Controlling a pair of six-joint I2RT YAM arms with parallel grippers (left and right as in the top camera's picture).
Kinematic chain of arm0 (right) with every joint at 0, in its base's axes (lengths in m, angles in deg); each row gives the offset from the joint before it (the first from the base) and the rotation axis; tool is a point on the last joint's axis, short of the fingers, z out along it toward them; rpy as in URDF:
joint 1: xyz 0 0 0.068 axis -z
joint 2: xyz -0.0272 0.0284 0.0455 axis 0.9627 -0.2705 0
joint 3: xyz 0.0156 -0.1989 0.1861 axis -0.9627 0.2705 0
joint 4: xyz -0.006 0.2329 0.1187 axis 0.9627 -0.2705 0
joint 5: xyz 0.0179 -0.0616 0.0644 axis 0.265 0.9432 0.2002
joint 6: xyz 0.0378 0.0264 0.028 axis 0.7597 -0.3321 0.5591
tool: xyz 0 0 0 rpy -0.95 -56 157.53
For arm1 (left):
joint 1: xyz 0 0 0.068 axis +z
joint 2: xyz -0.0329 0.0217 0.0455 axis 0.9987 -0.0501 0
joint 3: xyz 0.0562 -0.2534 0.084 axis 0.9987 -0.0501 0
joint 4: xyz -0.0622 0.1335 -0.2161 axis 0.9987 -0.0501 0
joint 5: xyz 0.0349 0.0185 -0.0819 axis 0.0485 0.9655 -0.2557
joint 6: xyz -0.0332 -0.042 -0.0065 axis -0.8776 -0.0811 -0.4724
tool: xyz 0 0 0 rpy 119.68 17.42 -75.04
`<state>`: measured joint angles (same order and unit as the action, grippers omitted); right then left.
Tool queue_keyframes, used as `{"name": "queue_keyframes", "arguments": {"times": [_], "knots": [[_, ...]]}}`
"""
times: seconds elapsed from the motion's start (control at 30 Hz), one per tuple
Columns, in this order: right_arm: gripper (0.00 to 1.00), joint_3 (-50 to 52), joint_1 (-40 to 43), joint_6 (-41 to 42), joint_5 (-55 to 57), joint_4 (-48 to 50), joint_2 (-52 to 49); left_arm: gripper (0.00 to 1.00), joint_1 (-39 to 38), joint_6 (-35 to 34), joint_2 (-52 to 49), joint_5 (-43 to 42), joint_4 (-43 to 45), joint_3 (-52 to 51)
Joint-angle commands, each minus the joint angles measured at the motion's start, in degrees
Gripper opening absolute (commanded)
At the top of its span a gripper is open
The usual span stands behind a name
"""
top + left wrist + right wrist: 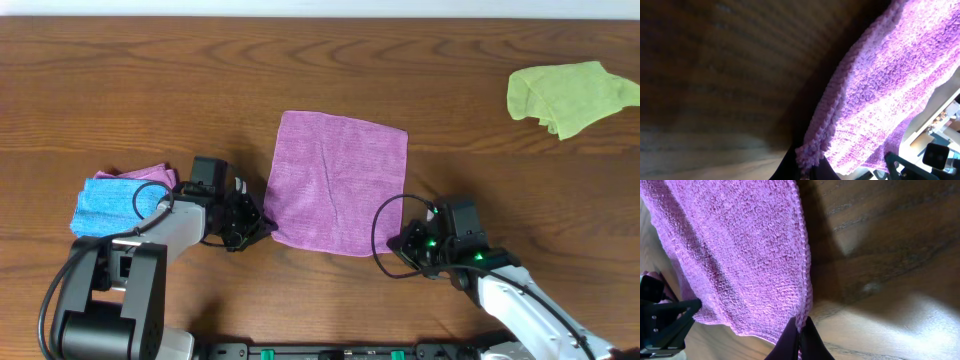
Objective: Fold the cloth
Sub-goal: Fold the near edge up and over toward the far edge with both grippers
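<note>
The purple cloth (338, 180) lies spread flat in the middle of the wooden table. My left gripper (262, 224) is at its near left corner, shut on the cloth; in the left wrist view the bunched hem (810, 155) sits pinched between the dark fingers (790, 170). My right gripper (398, 243) is at the near right corner, shut on the cloth; the right wrist view shows the stitched edge (801, 322) clamped between the two black fingertips (812, 342). The cloth (735, 255) stretches away from both grips.
A lime-green cloth (570, 95) lies crumpled at the far right. A folded blue cloth (115, 205) rests on a pink one (150, 174) at the left, just behind my left arm. Cables loop near the right wrist (385, 225).
</note>
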<state>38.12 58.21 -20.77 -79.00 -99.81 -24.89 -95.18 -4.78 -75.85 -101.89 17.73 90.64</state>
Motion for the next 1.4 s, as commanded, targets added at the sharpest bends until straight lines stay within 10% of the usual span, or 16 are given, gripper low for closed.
{"name": "queue_keyframes", "arguments": {"times": [0.0,0.5,1.37], "knots": [[0.01,0.04,0.72,-0.74,-0.68,-0.46,1.53,0.06,-0.24,1.68,-1.03,0.59,-2.10,-0.92],[0.01,0.02,0.70,-3.39,-0.66,-15.39,10.08,0.06,-0.24,7.50,-0.39,-2.40,-15.45,-0.94],[0.01,-6.86,0.68,-4.31,5.64,-11.96,12.70,0.06,-0.24,6.14,13.20,4.37,-15.54,7.23]]}}
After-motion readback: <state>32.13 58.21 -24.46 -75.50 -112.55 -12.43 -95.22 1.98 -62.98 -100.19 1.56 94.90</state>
